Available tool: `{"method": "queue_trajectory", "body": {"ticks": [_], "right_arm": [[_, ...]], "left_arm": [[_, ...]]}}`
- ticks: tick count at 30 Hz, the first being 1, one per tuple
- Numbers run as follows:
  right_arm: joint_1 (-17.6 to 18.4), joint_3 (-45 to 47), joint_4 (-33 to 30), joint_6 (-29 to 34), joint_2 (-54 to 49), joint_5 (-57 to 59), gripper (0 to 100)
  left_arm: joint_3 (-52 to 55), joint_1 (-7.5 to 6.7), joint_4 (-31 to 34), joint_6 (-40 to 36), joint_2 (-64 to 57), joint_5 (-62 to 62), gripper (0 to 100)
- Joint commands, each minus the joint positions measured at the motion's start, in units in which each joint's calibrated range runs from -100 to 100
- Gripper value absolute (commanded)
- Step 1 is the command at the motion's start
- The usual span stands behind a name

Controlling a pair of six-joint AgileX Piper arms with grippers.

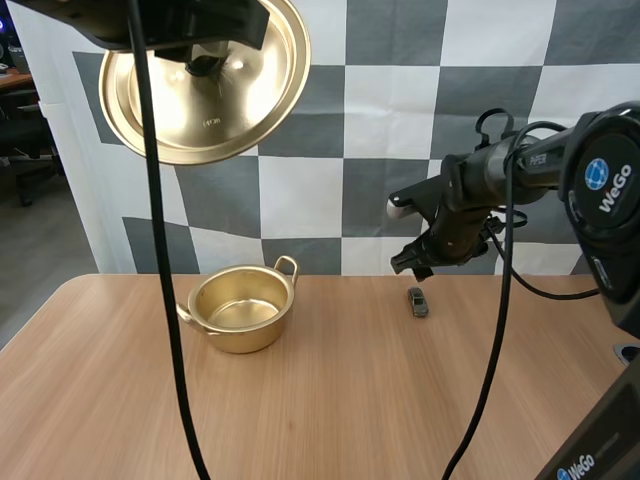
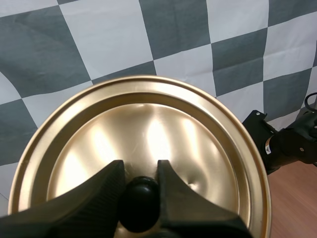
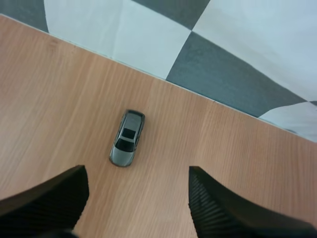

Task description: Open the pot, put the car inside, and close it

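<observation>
Pot (image 1: 240,310) sits open on the desk (image 1: 350,420), nothing in it. Lid (image 1: 205,90) is held high, up and left of the pot, by the left claw (image 2: 140,173), fingers pinched on the black knob (image 2: 138,203). Grey toy car (image 3: 127,145) is on its wheels on the desk, well right of the pot, near the back edge. Right claw (image 3: 136,173) is spread wide above the car, not touching; car sits a bit ahead of the tips and nearer one finger. Step in hand looks like the car pick. To do it well: shift so the car is centred in the gap (fingers already line up across its narrow sides), drop till the tips nearly graze the desk, close gently since it's small and could roll or squirt out, lift straight before swinging to the pot
</observation>
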Motion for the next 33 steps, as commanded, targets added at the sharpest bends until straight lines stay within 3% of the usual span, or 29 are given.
{"method": "queue_trajectory", "body": {"ticks": [1,11,16,33], "right_arm": [[0.01,-0.09,0.3,-0.05,0.0,-1.5,100],[0.01,-0.09,0.11,-0.25,0.25,-1.39,100],[0.01,-0.11,0.23,-0.25,0.93,-8.76,100],[0.01,-1.77,0.48,-0.25,15.64,-10.85,100]], "left_arm": [[0.0,-0.04,-0.05,0.0,0.01,0.0,0],[0.0,-0.04,-0.05,0.0,0.01,0.0,0],[0.0,-0.04,-0.05,0.0,0.01,0.0,0],[0.0,-0.04,0.54,0.0,0.01,0.0,0]]}}
